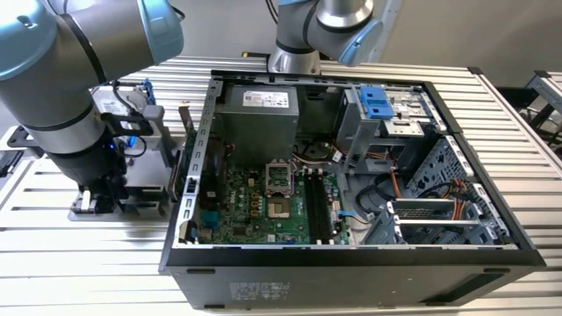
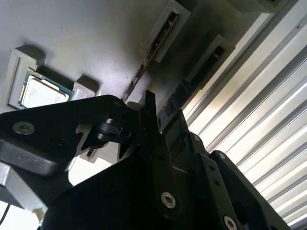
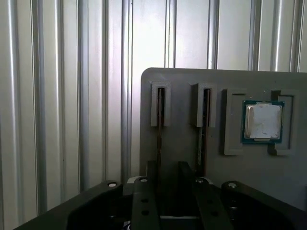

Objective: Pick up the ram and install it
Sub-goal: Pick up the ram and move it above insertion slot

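An open black computer case (image 1: 351, 266) lies on the ribbed metal worktop (image 1: 79, 263). Its green motherboard (image 1: 255, 210) faces up, with a grey power supply (image 1: 259, 118) next to it and a blue bracket (image 1: 375, 102) nearby. In the first wrist view, a grey slotted holder (image 3: 182, 81) on the worktop carries a square silver chip (image 3: 262, 121) in a recess.

The open computer case (image 1: 351, 276) is viewed from above its near side, at moderate range. In both wrist views, the grey tray (image 3: 182, 96) (image 2: 86, 33) and square chip (image 3: 263, 121) (image 2: 41, 94) are seen closely past the gripper (image 3: 168, 165) (image 2: 158, 112), from differing angles.
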`<control>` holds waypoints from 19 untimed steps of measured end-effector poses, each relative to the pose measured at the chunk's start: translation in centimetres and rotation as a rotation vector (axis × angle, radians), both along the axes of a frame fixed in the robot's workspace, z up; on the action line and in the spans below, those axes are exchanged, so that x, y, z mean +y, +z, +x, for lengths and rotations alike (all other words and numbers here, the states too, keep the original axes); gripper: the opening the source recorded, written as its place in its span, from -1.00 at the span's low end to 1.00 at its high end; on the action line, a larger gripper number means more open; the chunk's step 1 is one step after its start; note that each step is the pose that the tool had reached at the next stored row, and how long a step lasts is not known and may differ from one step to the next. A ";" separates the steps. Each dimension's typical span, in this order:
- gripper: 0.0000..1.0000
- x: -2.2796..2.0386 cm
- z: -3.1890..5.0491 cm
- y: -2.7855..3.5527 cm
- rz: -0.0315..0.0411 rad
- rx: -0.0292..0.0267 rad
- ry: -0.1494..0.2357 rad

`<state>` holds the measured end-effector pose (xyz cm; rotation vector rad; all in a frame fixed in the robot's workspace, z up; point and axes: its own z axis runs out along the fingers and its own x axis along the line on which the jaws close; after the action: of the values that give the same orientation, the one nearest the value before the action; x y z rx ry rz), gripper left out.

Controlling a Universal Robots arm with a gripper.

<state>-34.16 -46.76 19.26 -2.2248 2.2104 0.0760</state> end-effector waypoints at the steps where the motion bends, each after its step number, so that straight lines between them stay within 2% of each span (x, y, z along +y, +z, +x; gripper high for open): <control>1: 1.00 0.00 0.00 0.00 0.0000 0.0000 0.000; 4: 1.00 -0.01 0.00 0.00 0.0000 0.0001 0.000; 5: -1.00 -0.02 0.00 0.00 0.0000 0.0001 0.000; 19: -1.00 -0.04 0.00 0.00 0.0000 0.0000 0.000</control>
<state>-34.16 -46.80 19.25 -2.2248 2.2103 0.0760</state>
